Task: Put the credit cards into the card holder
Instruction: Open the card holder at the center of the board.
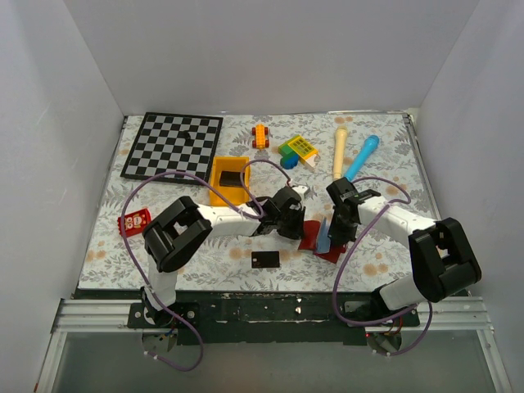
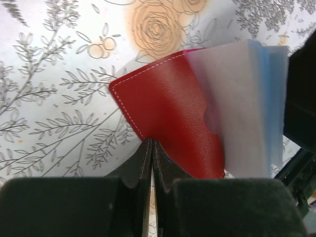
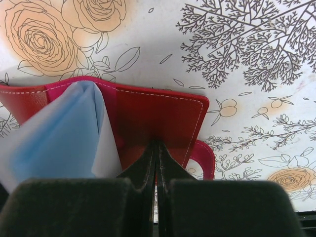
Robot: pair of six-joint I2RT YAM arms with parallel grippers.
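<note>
both grippers (image 2: 151, 148) (image 3: 157, 148) tight on card holder (image 2: 168, 113)

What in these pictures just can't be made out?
1. Inside the card holder, its pockets: in both wrist views the pale sheets are blurred and overlapping, so whether a card sits inside cannot be told.
2. The dark shape in the yellow bin: top view, too small to name.
3. The credit card: top view, its marks are too small to read.

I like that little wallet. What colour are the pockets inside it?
Pale blue pockets in the red card holder; clearest in the right wrist view.
</note>
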